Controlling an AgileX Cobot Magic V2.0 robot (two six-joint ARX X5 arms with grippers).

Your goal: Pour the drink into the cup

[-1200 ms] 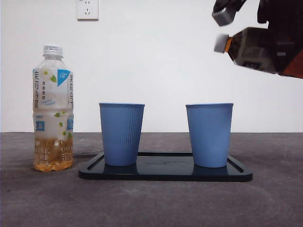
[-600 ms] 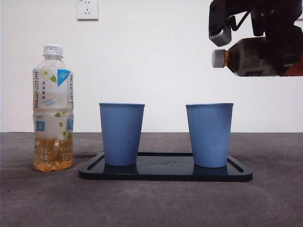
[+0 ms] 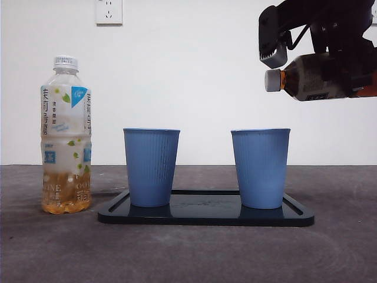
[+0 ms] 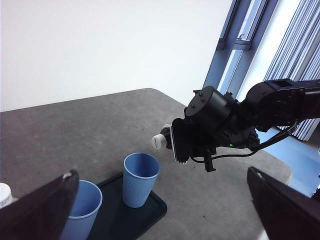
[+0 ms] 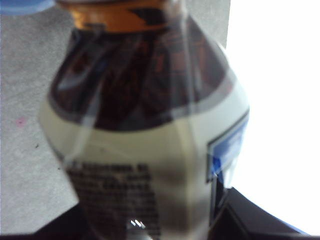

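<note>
My right gripper is shut on a dark drink bottle with a white cap. It holds the bottle about level, high above and just right of the right blue cup. The cap is on. The left blue cup stands beside it on a black tray. The right wrist view is filled by the bottle. The left wrist view shows both cups, the tray and the right arm with the bottle's cap. My left gripper is open and empty, high above the table.
A clear tea bottle with a white cap, about a fifth full, stands left of the tray. A wall socket is on the white wall behind. Windows lie past the table's far edge.
The right gripper has come down and a little left with the dark bottle. The bottle's neck has dropped from pointing slightly up to about level. Cups and tea bottle have not moved.
</note>
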